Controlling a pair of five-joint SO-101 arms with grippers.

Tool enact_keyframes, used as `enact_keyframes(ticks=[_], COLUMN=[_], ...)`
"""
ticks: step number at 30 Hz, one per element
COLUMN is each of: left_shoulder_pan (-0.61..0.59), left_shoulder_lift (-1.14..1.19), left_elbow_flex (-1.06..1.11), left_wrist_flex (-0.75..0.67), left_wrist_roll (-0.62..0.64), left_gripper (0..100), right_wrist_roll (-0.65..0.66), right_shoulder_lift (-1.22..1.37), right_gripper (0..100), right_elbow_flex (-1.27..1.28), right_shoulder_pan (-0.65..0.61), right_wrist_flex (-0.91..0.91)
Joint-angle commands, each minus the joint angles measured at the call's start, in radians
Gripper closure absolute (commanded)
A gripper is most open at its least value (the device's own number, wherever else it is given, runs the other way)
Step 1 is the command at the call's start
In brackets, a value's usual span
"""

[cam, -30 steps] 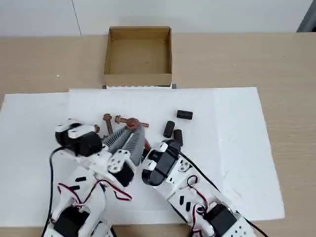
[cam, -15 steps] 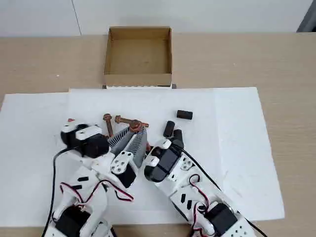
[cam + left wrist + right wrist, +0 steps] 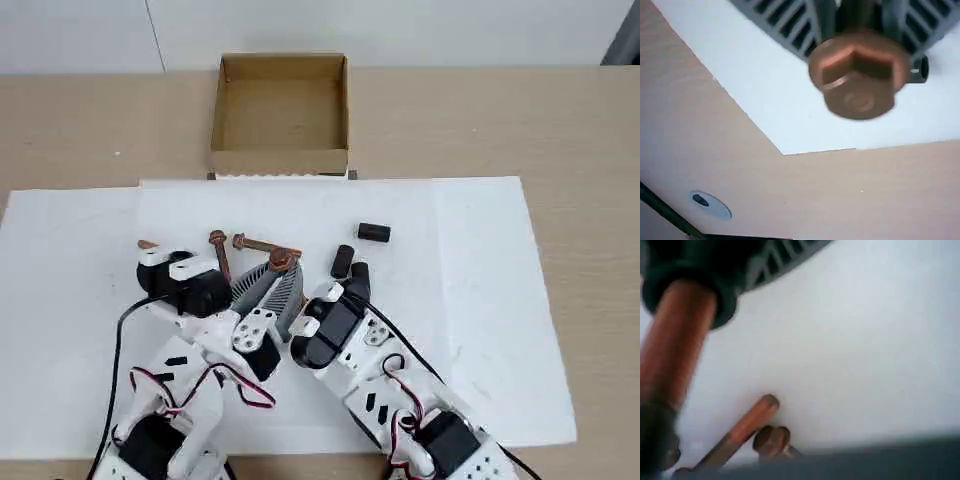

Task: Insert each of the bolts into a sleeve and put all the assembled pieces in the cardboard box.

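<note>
Copper showed between the grey jaws of your left claw point(image 3: 280, 268): it was clamped on a bolt point(image 3: 857, 75), held by the head end over the paper point(image 3: 470, 300) and close beside your right claw point(image 3: 345, 287). Whether that right claw gripped anything, I could not tell. Two sleeves point(image 3: 342, 262) lay just beyond it, a third point(image 3: 374, 233) a little apart, and loose bolts point(image 3: 255, 243) lay on the paper near your left claw. The box point(image 3: 283, 160) stood well apart at the far side of the desk point(image 3: 560, 120), with nothing in it.

You had little room there, I judged. With both claws crowded together, a small swing could have knocked the sleeves rolling or shoved the loose bolts. Gripped near one end, the bolt could have tilted, missed a sleeve's bore, or slipped free if pressed off-line.
</note>
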Motion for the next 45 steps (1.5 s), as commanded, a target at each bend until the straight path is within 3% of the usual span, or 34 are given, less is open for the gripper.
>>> enact_keyframes(ticks=[1,5,19,30,38,45], left_shoulder_pan=[0.034,0.038,0.046,0.046,0.040,0.038], left_shoulder_lift=[-0.014,-0.014,-0.014,-0.014,-0.014,-0.014], left_elbow_flex=[-0.012,-0.008,-0.007,0.021,0.019,0.004], left_wrist_flex=[-0.017,-0.012,0.201,0.245,0.242,0.244], left_wrist_roll=[0.006,0.018,0.020,0.020,0.017,0.014], left_gripper=[100,100,100,99,77,77], right_wrist_roll=[0.008,0.008,0.008,0.008,0.009,0.009], right_shoulder_lift=[-0.012,-0.012,-0.012,-0.012,-0.010,-0.010], right_gripper=[99.5,99.5,99.5,99.5,99.5,99.5], right_elbow_flex=[-0.014,-0.017,-0.038,-0.032,-0.028,-0.009], right_shoulder_pan=[0.008,0.008,0.010,0.010,0.010,0.010], right_wrist_flex=[-0.005,-0.007,-0.105,-0.131,-0.125,-0.127])
